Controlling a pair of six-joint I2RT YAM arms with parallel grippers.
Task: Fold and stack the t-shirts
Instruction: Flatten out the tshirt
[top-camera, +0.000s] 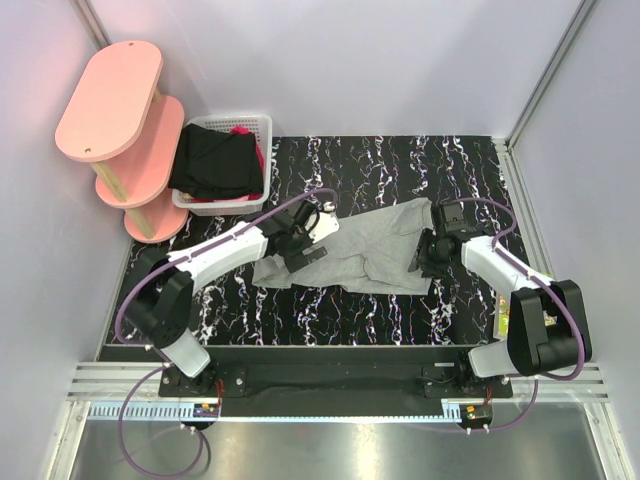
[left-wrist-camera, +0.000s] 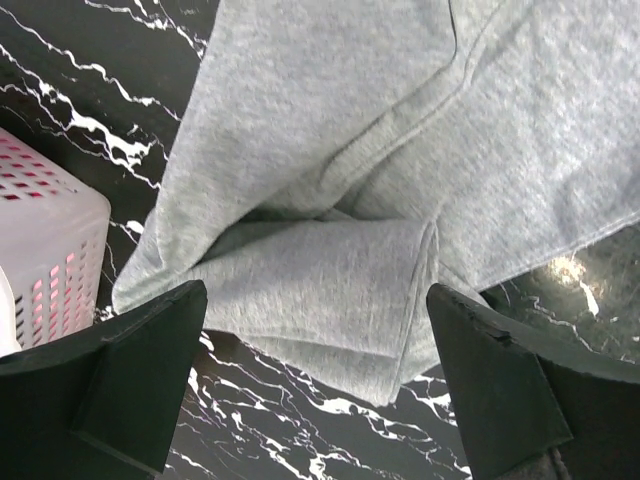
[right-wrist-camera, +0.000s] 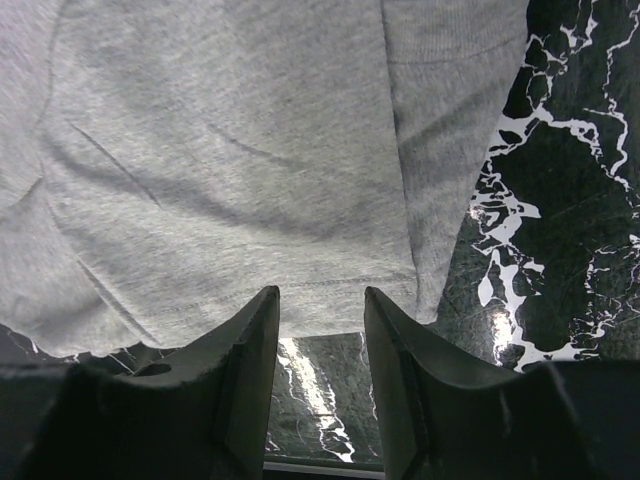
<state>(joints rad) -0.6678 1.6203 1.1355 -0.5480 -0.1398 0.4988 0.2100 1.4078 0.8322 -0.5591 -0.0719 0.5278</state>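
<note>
The left gripper (left-wrist-camera: 315, 300) was wide open and held nothing, just above a folded end of the grey shirt (top-camera: 375, 255). The right gripper (right-wrist-camera: 322, 310) was open a little, empty, at the shirt's other edge. The shirt lay long-ways across the table (top-camera: 400, 325), left to right. The black garment (top-camera: 212, 160) sat in the basket (top-camera: 262, 122).

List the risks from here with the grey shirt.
1. The left gripper hangs open over a doubled-over fold of the grey shirt; closing there may pinch several layers.
2. The right gripper is open at the very hem, with the table showing in its gap; it may catch only the edge and slip.
3. The white basket sits near the left gripper; a sideways sweep might bump it.
</note>
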